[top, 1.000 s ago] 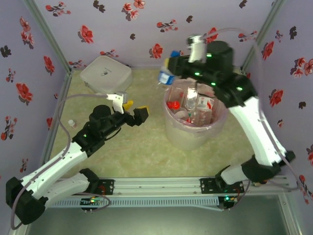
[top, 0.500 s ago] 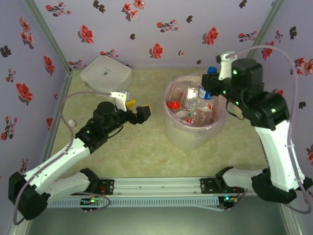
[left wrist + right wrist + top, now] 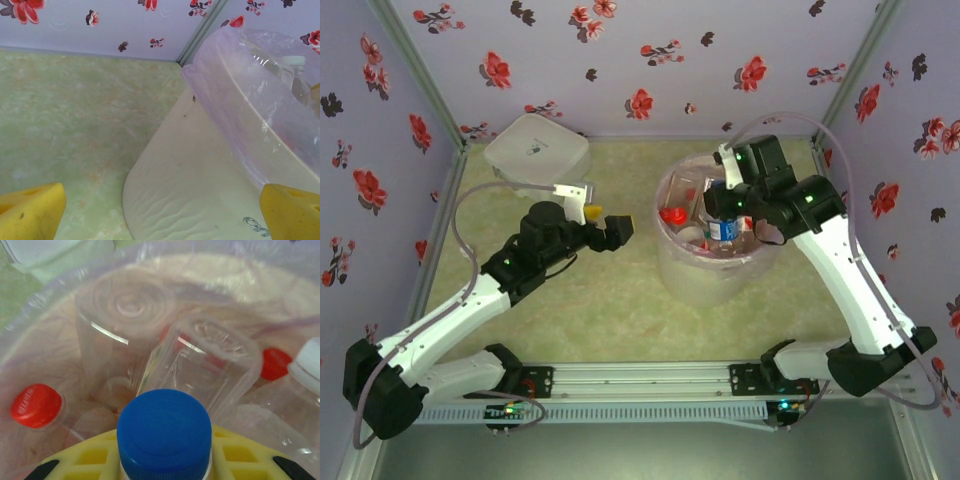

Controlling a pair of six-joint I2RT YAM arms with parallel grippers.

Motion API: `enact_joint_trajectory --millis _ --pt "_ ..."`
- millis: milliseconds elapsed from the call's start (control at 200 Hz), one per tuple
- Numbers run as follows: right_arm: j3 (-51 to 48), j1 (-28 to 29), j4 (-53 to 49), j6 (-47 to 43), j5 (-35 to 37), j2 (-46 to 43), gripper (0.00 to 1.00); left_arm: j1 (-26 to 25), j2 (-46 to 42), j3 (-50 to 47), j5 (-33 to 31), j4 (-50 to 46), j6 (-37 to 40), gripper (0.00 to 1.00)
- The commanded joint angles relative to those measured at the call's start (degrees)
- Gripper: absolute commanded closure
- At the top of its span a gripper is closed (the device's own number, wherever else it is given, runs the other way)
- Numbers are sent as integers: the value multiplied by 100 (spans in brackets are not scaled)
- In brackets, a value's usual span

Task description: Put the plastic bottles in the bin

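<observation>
Nearest me, the left gripper [image 3: 607, 225] has edged a little closer to the bin [image 3: 670, 265] over the last second. It hangs high above the table [image 3: 620, 310], and its yellow pads [image 3: 30, 210] are spread wide with nothing between them. Just beyond it the bin stands right of centre, already holding several plastic bottles, one with a red cap [image 3: 36, 405]. The real change is on the right: a second ago that arm carried its load high behind the bin's far rim, and now the right gripper [image 3: 728, 208] has swung round and dipped into the bin's mouth. It is clamped on the neck of a blue-capped bottle [image 3: 163, 432], which sits above the pile. I judge that this bottle only needs releasing to count. The white lidded box [image 3: 536, 150] lies at the far left.
</observation>
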Motion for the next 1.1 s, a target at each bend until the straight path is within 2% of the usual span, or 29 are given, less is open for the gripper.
enact_joint_trajectory --millis 0,230,315,420,510,610,740,825,965,1045,1095 --pt "-162 -40 -172 102 -168 183 65 -37 80 206 -86 -124 -108 0" --pt "828 -90 -468 78 75 23 19 -10 191 225 -87 -123 -135 0" --pt "1215 -93 -669 12 315 -12 9 7 183 225 -87 -141 -122 0" --pt "1298 -101 -784 -23 480 -80 14 42 139 199 -95 -173 -126 0" --pt "1063 -101 -775 29 374 -122 23 77 113 163 -101 -176 -166 0" --pt "628 -101 -699 108 254 -112 39 113 116 128 -104 -176 -210 0" --pt "243 -102 -604 206 17 -12 51 130 86 93 -104 -202 -212 0" --pt "170 -101 -473 249 -41 -10 52 155 68 67 -100 -192 -227 0" --pt "319 -140 -145 385 309 -324 52 162 0 57 -95 -213 -232 0" --pt "369 -298 -146 501 636 -543 45 166 -83 75 -103 -323 -177 0" --pt "369 -451 -237 574 930 -697 38 170 -152 82 -131 -409 -132 0"
